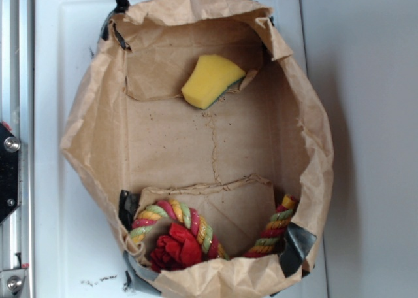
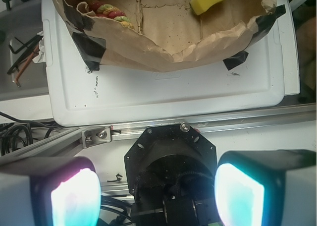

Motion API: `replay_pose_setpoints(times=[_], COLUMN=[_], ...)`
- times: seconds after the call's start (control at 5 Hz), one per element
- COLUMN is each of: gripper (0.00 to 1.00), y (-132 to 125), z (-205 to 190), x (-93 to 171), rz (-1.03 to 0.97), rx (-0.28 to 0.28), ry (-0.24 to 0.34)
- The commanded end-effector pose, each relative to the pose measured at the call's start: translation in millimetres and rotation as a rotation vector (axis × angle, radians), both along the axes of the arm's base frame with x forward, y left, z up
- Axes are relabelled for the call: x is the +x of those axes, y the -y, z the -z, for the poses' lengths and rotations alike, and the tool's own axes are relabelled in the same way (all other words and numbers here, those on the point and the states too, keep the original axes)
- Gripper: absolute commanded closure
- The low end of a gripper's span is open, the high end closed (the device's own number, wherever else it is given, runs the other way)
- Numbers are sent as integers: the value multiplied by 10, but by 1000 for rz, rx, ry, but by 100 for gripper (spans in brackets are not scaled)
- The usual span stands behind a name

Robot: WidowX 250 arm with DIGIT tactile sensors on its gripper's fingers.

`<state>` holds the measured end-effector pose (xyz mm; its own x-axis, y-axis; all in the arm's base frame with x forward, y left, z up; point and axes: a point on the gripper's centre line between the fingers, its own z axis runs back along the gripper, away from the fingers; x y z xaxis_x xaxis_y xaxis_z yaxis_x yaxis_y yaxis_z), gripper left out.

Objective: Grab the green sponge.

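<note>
The green sponge, a curved wedge of soft yellow foam with a thin dark green scrub layer along its lower right edge, lies inside a crumpled brown paper bag that is spread open like a shallow box. In the exterior view the sponge sits toward twelve o'clock on the bag floor, resting partly on a folded paper flap near the far wall, tilted so its yellow face shows upward. Nothing touches it.

At about six o'clock in the same bag, well apart from the sponge, lies a braided rope toy of red, yellow and green strands, with a red flower-like thing beside its curled end and a second length curling up the bag wall toward five o'clock. Strips of black tape hold the bag corners.

The bag rests on a white plastic tray-like board, which lies on a pale grey surface. A silver metal rail runs along the nine o'clock edge.

In the wrist view the sponge appears at one o'clock, at the very top edge, and the rope toy at eleven o'clock. The gripper is at six o'clock, over the rail and the black round robot base, outside the bag. Its two glowing pads stand wide apart, with nothing between them.
</note>
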<state>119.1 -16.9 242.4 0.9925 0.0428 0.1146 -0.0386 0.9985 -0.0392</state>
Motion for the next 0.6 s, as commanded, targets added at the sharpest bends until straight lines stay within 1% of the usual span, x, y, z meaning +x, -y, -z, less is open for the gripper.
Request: replay_pose_setpoints(times=[0.0,0.2,0.4], gripper=[0,0,0], y=[0,-182,-367], z=[0,-13,43], x=[0,500,819], rz=[0,-129,-306], rx=[0,-21,-8], ry=[0,113,176])
